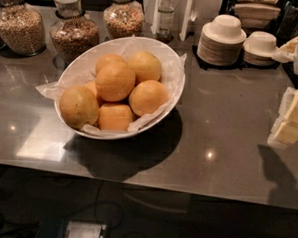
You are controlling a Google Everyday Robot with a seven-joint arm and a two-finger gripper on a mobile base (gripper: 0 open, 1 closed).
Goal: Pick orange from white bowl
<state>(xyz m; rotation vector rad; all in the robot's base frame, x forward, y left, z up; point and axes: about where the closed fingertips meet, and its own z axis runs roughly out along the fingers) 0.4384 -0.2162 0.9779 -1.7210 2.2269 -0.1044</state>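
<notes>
A wide white bowl (162, 114) lined with crinkled white paper sits on the grey counter, left of centre. It holds several bright oranges; the topmost orange (115, 81) lies in the middle of the pile, with others around and under it. A duller yellowish-brown fruit (78, 106) lies at the bowl's left front. My gripper (293, 114) shows as a pale shape at the right edge of the view, above the counter and well to the right of the bowl, apart from it. It casts a shadow on the counter below it.
Three glass jars of grain (73, 33) stand behind the bowl at the back left, with a bottle (165, 14) beside them. Stacks of small white bowls and plates (221, 39) stand at the back right. The counter's front edge (136, 180) runs below the bowl.
</notes>
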